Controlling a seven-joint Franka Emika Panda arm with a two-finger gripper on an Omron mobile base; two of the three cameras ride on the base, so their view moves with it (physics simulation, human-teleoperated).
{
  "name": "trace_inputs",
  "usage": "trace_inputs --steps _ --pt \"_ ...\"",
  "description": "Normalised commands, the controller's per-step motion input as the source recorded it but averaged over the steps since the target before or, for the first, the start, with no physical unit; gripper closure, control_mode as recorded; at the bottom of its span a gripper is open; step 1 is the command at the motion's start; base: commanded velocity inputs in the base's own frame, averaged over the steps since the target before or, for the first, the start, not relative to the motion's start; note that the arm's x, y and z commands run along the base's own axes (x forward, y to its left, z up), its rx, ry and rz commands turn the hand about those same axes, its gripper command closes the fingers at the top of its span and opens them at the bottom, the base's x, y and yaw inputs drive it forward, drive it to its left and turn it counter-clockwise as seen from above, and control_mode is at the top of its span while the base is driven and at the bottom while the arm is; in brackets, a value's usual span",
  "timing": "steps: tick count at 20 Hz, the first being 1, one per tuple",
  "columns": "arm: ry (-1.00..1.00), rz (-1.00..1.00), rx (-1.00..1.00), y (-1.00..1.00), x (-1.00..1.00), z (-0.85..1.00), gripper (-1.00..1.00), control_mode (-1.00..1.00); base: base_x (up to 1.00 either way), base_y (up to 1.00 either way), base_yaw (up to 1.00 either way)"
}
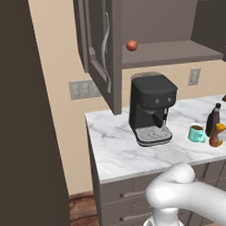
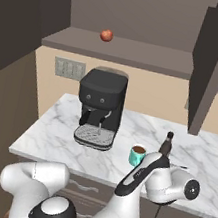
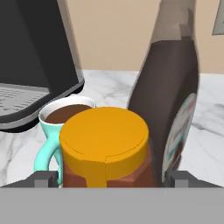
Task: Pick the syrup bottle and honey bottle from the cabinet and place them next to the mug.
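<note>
Honey bottle (image 3: pixel 105 148) sits between the hand's (image 3: pixel 112 180) two fingertips, which stand wide on either side of it and seem clear of its sides: open, not gripping. It stands on the counter (image 1: pixel 116 151), apparently touching the syrup bottle (image 3: pixel 168 100), mug (image 3: pixel 57 127) just beside. Risk: a crooked retreat clips the cap, tipping honey into syrup or mug.

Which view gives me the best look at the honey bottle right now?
The hand view: the honey bottle is close up, between the gripper tips. The left base view shows it small near the right edge. In the right base view the arm hides it.
</note>
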Motion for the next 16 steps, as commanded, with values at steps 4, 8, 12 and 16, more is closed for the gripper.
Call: trace_inputs --steps 4,8,12,16 --pt "0.0 0.0 0.0 0.0 0.0 0.0 -1.0 -1.0 0.0 0.0 0.0" --pt "0.0 0.0 0.0 0.0 -0.04 0.0 -1.0 -1.0 0.0 0.0 0.0" --pt "-0.01 0.0 0.0 0.0 -0.13 0.18 -1.0 -1.0 0.0 0.0 0.0" --pt "-0.03 0.0 0.0 0.0 -0.06 0.31 -1.0 -1.0 0.0 0.0 0.0"
